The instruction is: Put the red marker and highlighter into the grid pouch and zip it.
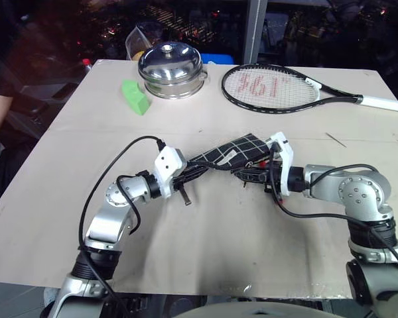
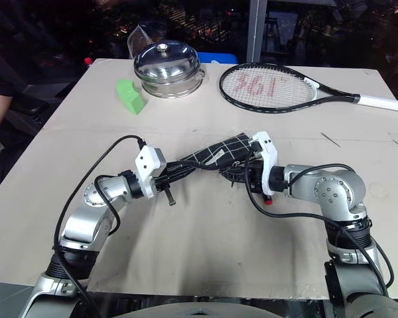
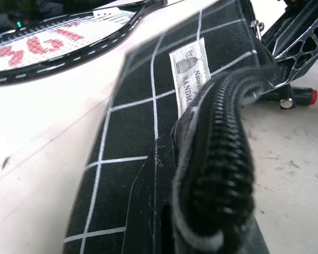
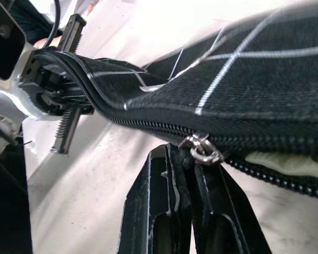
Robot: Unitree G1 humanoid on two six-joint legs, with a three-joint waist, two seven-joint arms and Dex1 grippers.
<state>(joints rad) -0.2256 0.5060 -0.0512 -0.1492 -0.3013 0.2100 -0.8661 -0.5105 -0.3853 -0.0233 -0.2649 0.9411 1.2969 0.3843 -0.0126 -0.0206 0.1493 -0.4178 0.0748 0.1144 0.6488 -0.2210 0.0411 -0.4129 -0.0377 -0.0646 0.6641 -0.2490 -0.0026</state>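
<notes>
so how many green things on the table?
1 in view: a green wedge-shaped block at the far left of the table, beside the steel pot. The green highlighter may be hidden inside the grid pouch held between the grippers.

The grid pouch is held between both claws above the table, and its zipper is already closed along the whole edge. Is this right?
Not entirely. The grid pouch is indeed held between the left claw and the right claw, but the zipper is only partly closed. The right wrist view shows the zipper pull partway along, with the teeth beyond it open on something pale inside.
</notes>
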